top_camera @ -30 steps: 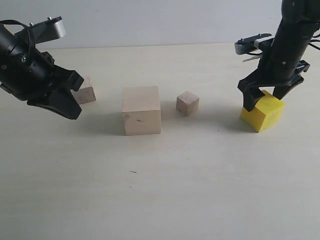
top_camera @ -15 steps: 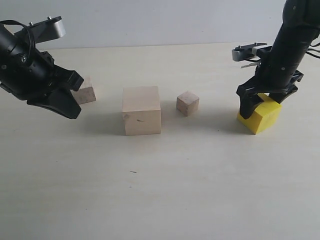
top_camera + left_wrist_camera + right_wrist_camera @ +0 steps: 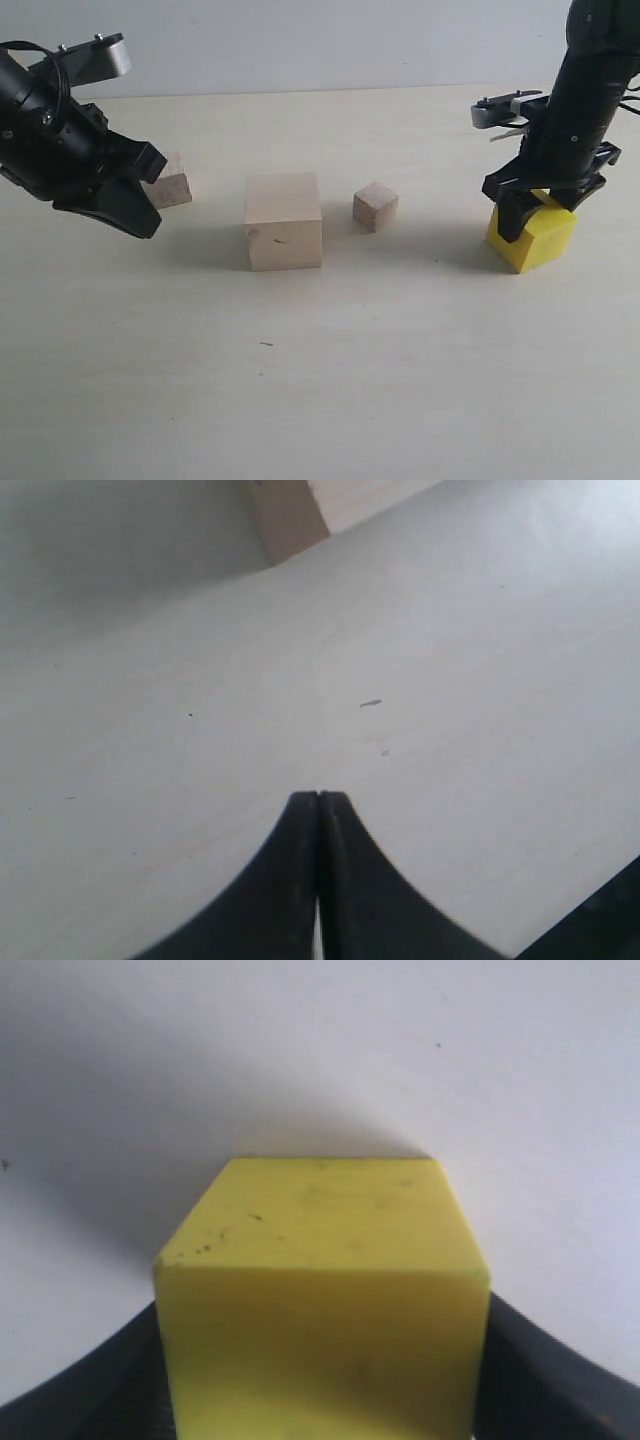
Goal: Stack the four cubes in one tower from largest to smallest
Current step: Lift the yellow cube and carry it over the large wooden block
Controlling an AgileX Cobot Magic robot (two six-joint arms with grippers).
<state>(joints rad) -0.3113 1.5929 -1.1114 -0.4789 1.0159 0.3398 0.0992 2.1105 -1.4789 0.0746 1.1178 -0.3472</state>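
Near the tabletop's right edge the right gripper [image 3: 537,215] straddles the yellow cube [image 3: 535,242]. The right wrist view shows its fingers [image 3: 70,1405] pinching both sides. The left wrist view shows the left gripper [image 3: 318,805] pressed together, empty, with the large cube [image 3: 288,515] beyond. Only the exterior view shows the medium cube [image 3: 172,187] and the small cube [image 3: 375,208] flanking it.

Bright, even, diffuse light. Soft shadows on counter [image 3: 400,380] beside large wooden cube [image 3: 284,220] and yellow cube [image 3: 320,1290]. Exterior view sharp; wrist views softer, the left one dim in a corner.
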